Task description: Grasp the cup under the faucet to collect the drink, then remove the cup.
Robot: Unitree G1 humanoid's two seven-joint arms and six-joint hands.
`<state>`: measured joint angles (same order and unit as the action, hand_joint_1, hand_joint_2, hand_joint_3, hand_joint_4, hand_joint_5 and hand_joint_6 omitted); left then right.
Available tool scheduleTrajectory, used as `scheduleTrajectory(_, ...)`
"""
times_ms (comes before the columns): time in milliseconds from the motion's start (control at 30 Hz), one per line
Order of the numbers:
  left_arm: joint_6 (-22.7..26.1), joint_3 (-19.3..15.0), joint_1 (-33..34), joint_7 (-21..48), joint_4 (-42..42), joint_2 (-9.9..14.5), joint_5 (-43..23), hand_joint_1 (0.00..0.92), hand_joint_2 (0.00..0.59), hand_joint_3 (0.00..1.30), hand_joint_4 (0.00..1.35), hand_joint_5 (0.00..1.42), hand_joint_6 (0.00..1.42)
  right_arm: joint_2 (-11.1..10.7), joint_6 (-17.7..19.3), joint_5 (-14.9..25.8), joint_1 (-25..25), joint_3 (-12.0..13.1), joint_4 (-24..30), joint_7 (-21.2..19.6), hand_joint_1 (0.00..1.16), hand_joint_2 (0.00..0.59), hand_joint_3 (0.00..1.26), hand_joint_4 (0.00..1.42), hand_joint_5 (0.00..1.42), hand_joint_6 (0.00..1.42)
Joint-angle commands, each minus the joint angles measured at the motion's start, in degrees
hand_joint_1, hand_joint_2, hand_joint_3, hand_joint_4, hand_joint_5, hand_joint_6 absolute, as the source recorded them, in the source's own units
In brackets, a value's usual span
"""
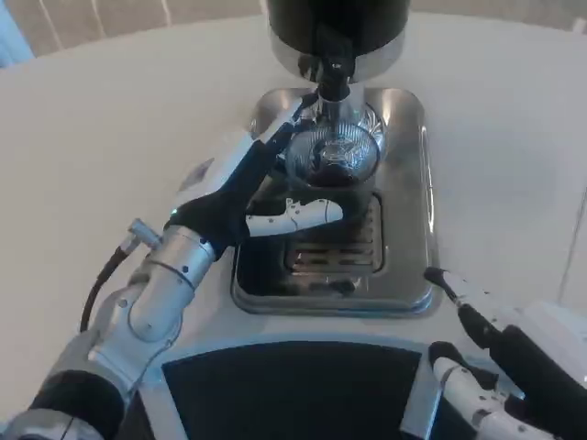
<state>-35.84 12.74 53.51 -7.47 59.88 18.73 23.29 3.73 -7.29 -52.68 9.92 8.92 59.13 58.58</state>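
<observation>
A clear glass cup (336,156) with dark drink in it stands on the silver drip tray (408,192), directly under the black faucet (332,69) of the dispenser. My left hand (246,188) reaches in from the lower left and wraps the cup's left side, one white finger stretched across in front of it. My right hand (500,353) hovers low at the right, off the tray's front corner, fingers apart and holding nothing.
The dispenser's black body (335,23) rises at the top centre behind the cup. A slotted grate (339,243) lies in the tray's front half. White tabletop (101,137) spreads left and right of the tray. A dark panel (293,390) fills the bottom edge.
</observation>
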Motion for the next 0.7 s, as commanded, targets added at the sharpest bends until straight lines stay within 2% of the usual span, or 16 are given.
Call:
scheduleTrajectory(33, 0.9, 1.1, -0.2, -1.2, 1.1, -0.7, 1.4, 0.383, 0.075, 0.20, 0.28, 0.64, 0.63, 0.9, -0.4, -0.7, 1.0, -0.6, 0.9, 0.3, 0.01, 0.560, 0.00, 0.00, 0.00, 0.00)
scheduleTrajectory(300, 1.2, 1.7, -0.4, -4.3, 0.7, -1.6, 1.9, 0.383, 0.076, 0.36, 0.40, 0.71, 0.69, 0.7, -1.6, -2.2, 0.0, -1.3, 0.9, 0.7, 0.06, 0.563, 0.03, 0.00, 0.00, 0.00)
scheduleTrajectory(533, 0.7, 0.9, -1.1, -5.5, 0.5, -2.4, 1.0, 0.388, 0.084, 0.47, 0.48, 0.76, 0.71, 0.7, -2.5, -2.9, 0.4, -2.2, 0.9, 0.4, 0.10, 0.559, 0.04, 0.00, 0.00, 0.00)
scheduleTrajectory(700, -0.5, 0.2, -1.7, -6.8, 0.3, -2.7, 0.4, 0.408, 0.094, 0.58, 0.59, 0.87, 0.80, 0.4, -3.2, -3.1, 0.8, -2.6, 0.9, 0.0, 0.10, 0.560, 0.04, 0.00, 0.00, 0.00)
